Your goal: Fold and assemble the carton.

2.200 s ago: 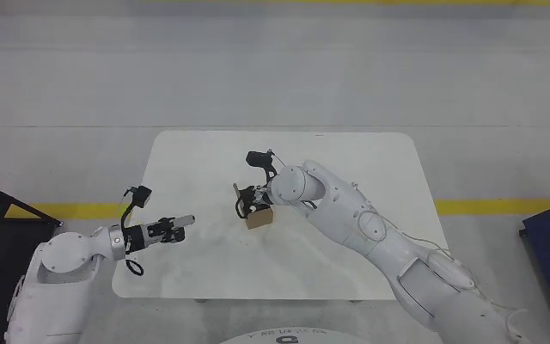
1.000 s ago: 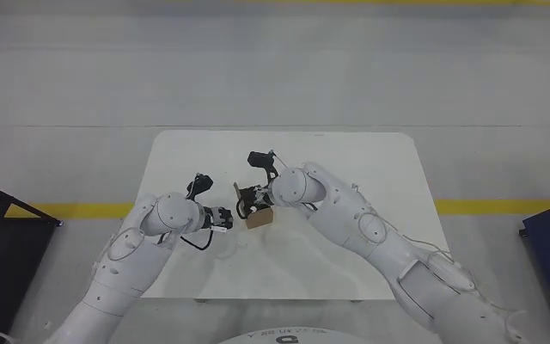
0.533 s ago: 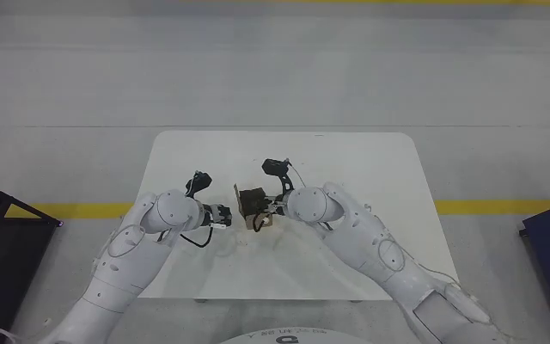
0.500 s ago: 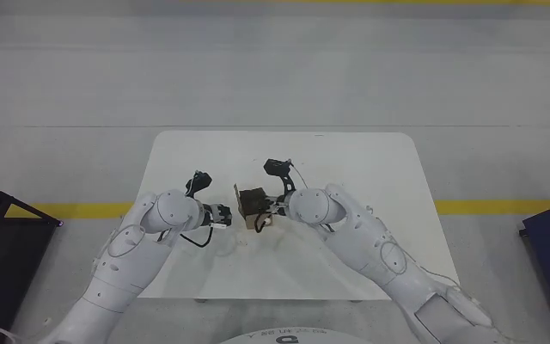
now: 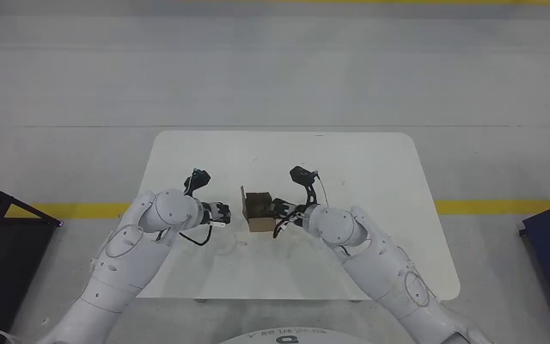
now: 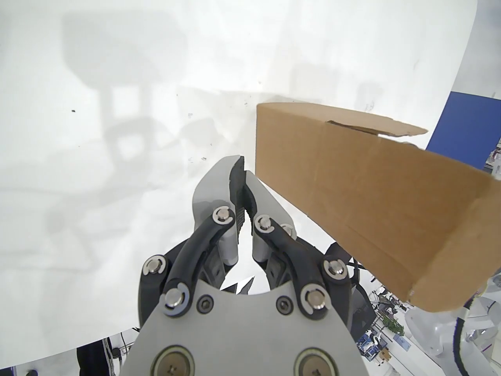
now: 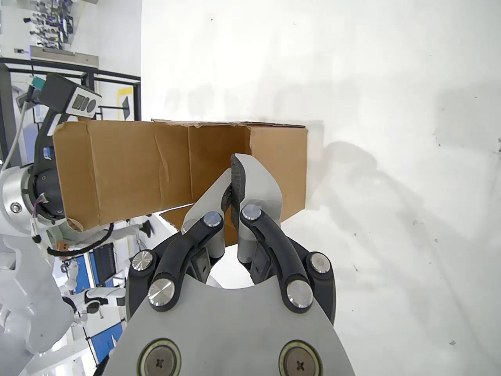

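The carton [image 5: 258, 211] stands on the white table [image 5: 361, 172], close to its middle and a shade toward 9 o'clock. It is open at the top, and the top view looks down into its dark inside. Its faces are plain brown card. The left wrist view shows one wall [image 6: 372, 197] with a ragged top edge. The right wrist view shows two creased inner faces [image 7: 137, 166] meeting at a corner, with a loose flap [image 7: 176, 213] lying low on the near side.

The left gripper [image 5: 223, 215] is at 9 o'clock of the carton, just beside it, and the top view shows a sliver of table between them. Its fingers [image 6: 219, 181] are pressed together with nothing between the pads.

The right gripper [image 5: 277, 209] is at 3 o'clock of the carton, up against that wall. Its fingers [image 7: 258, 185] are also pressed together, with the tips at the wall's edge. I cannot tell whether they nip any card.

Beyond the carton, the right wrist view shows a grey camera box [image 7: 66, 93] on the left arm. The box carries a small white label [image 7: 84, 104] with dark marks, too small to read.

A yellow line [image 5: 490, 206] runs across the grey floor [image 5: 275, 69] at 3 and 9 o'clock of the table.
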